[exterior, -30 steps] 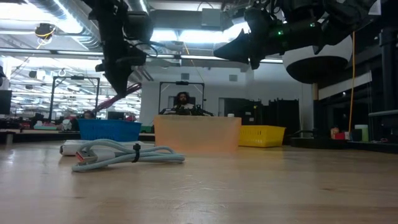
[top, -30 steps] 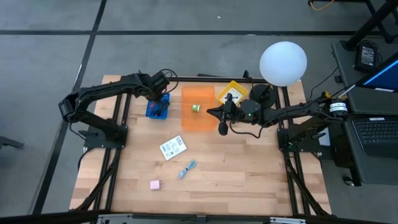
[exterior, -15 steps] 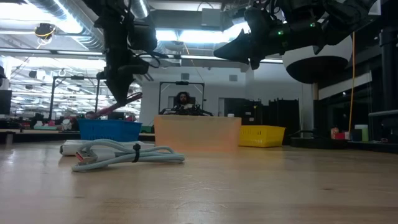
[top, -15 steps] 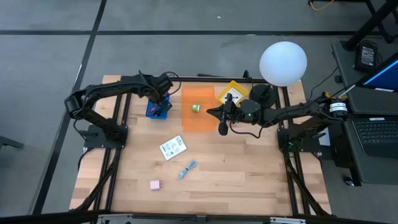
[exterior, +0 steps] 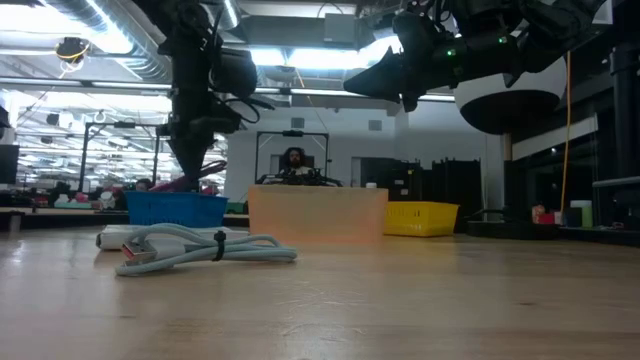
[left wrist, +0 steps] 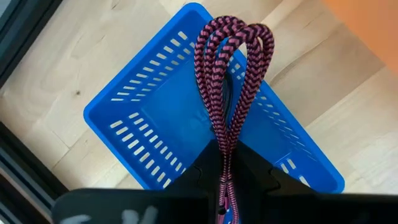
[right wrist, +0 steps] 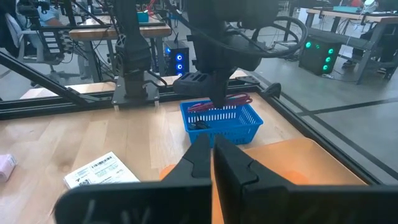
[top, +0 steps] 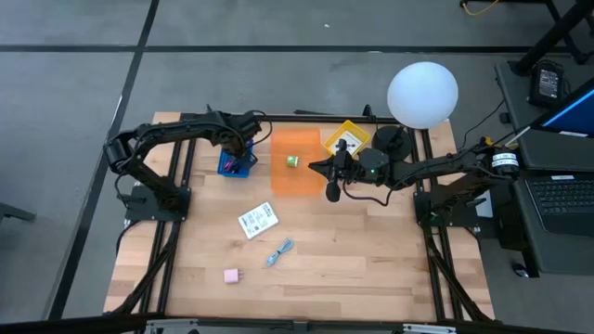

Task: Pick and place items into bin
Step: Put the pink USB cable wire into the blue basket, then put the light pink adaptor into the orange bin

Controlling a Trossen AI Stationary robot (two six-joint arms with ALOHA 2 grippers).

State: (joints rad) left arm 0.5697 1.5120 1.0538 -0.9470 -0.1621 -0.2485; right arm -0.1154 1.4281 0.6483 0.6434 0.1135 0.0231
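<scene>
- High view: the left hand hangs over the blue basket at the far left of the tabletop, placed there so its load drops inside. The right hand waits at the right edge of the orange bin, which holds a small green cube. A yellow basket and a white globe lamp sit further right. 3 items lie loose on the wood: a white packet, a light-blue cable and a pink cube.
- Low view: the left hand points straight down above the blue basket, with the dark-red cord dipping to its rim. The right hand hovers high over the orange bin, out of the way. The light-blue cable lies coiled in front.
- Left wrist view: the fingers are clamped on the dark-red cord, whose braided loop dangles directly over the open basket, so a release should land it inside.
- Right wrist view: the right hand's fingers are pressed together and carry nothing. Beyond them, the other arm holds the cord over the blue basket, where a dark object already lies; a white packet lies on the wood.
</scene>
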